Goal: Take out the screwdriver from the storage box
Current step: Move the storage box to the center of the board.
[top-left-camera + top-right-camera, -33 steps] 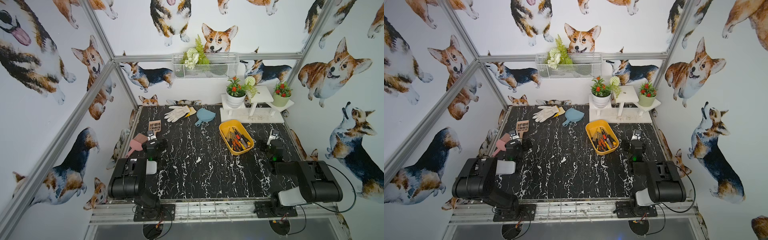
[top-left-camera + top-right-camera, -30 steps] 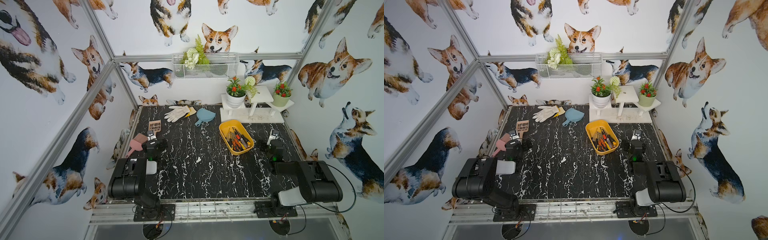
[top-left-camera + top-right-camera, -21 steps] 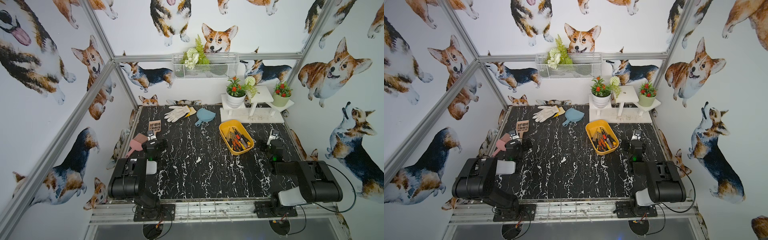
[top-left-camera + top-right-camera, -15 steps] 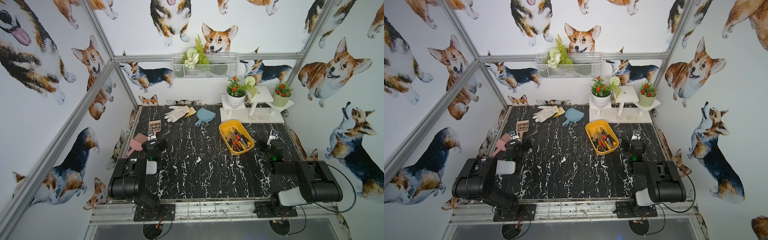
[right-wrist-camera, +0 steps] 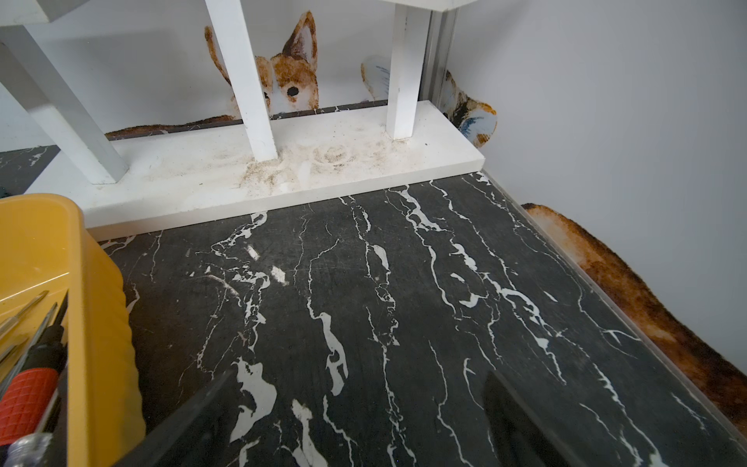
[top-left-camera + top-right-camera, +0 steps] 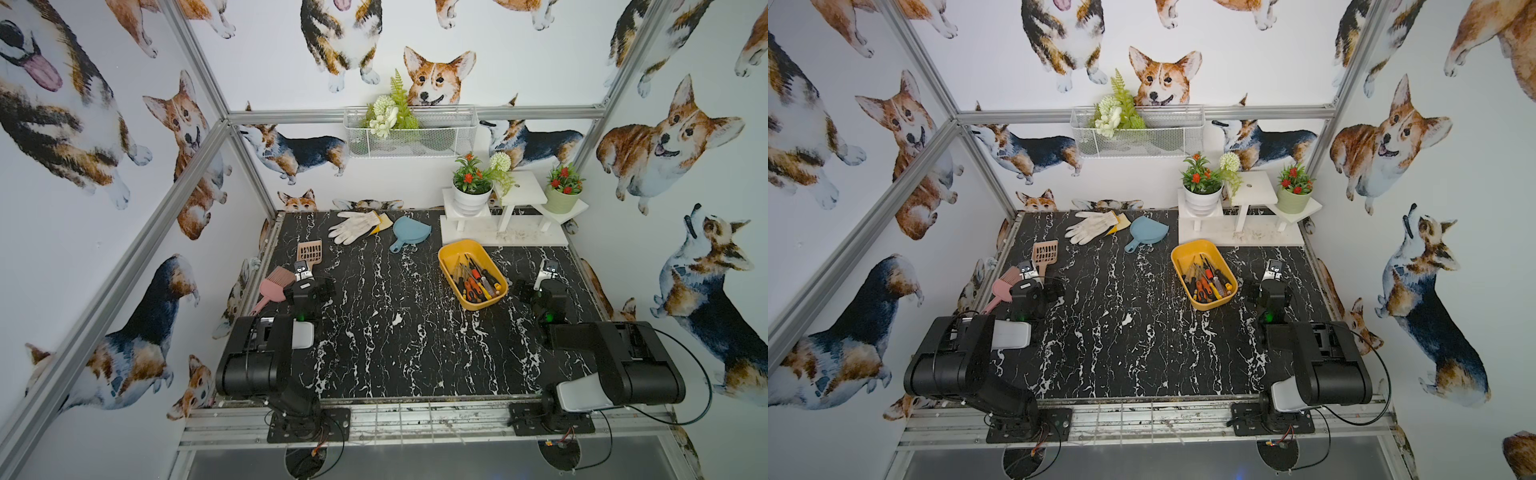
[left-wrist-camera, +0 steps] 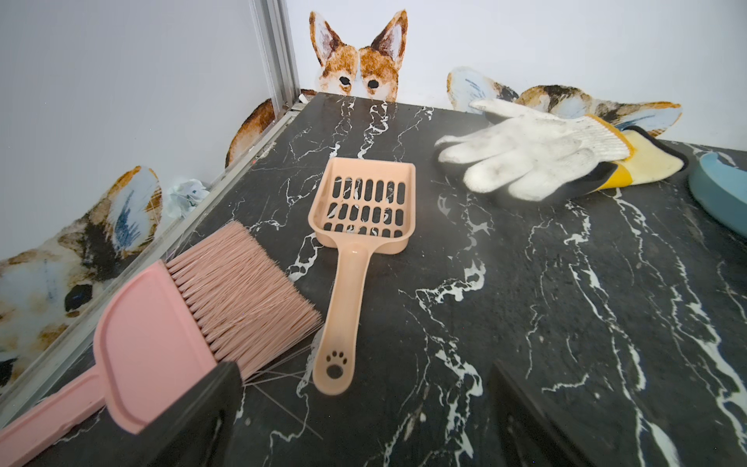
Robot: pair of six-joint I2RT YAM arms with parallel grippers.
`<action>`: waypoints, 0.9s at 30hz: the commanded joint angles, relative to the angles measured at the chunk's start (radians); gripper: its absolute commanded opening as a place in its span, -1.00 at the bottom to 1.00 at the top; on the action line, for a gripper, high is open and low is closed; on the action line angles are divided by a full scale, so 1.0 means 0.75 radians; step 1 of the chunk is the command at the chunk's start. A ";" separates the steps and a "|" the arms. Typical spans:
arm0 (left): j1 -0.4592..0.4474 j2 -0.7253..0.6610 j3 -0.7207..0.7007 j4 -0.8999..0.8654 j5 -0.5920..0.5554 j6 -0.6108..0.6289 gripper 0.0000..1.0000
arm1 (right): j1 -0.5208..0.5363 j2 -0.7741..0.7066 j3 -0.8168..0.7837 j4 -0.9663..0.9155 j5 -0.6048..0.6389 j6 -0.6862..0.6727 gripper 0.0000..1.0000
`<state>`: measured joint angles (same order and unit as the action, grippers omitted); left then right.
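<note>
Far to the left of the storage box (image 6: 483, 304), by the table's (image 6: 395, 353) edge, lie a pink brush (image 6: 276, 282) and a peach slotted scoop (image 6: 309, 251). The left pincer (image 6: 303, 272) hangs close by them, jaws spread wide with nothing between, as the left wrist view shows. Behind the box and to its left lie a white glove (image 6: 353, 226) and a blue dustpan (image 6: 411, 230), both well apart from it. The box itself sits just in front of the white plant stand (image 6: 503, 239) and holds a loose heap of screwdrivers (image 6: 473, 284). Their handles bunch toward the end nearer the arms and their shafts point to the far end. Just right of the box hangs the right pincer (image 6: 545, 272), likewise open and empty. Its wrist view shows the box's yellow wall and a red knurled handle (image 5: 24, 392) close by.

Nothing is picked yet, so I judge the step in hand to be the reach, and the right arm is the better placed for it. It should rise clear of the box's wall, swing over the handle end and turn so its jaws straddle one handle crosswise. A handle on top of the heap is the one to choose, since a buried one would likely drag its neighbours or shift the box. Close firmly, then lift straight up until the tip clears the rim.
</note>
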<state>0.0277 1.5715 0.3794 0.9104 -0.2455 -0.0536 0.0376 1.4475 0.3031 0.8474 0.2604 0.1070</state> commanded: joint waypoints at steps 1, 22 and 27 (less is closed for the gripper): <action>0.016 -0.003 0.005 0.019 0.032 -0.006 1.00 | 0.001 -0.002 0.002 0.020 0.015 0.010 0.99; -0.014 -0.441 0.216 -0.564 -0.017 -0.066 1.00 | 0.051 -0.303 0.227 -0.544 0.101 -0.008 0.99; -0.045 -0.542 0.377 -0.898 0.065 -0.098 1.00 | 0.062 -0.358 0.374 -0.828 0.036 0.029 1.00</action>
<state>0.0067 1.1893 0.6281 0.4042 -0.2440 -0.1066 0.0788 1.1919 0.5438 0.3805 0.3038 0.1062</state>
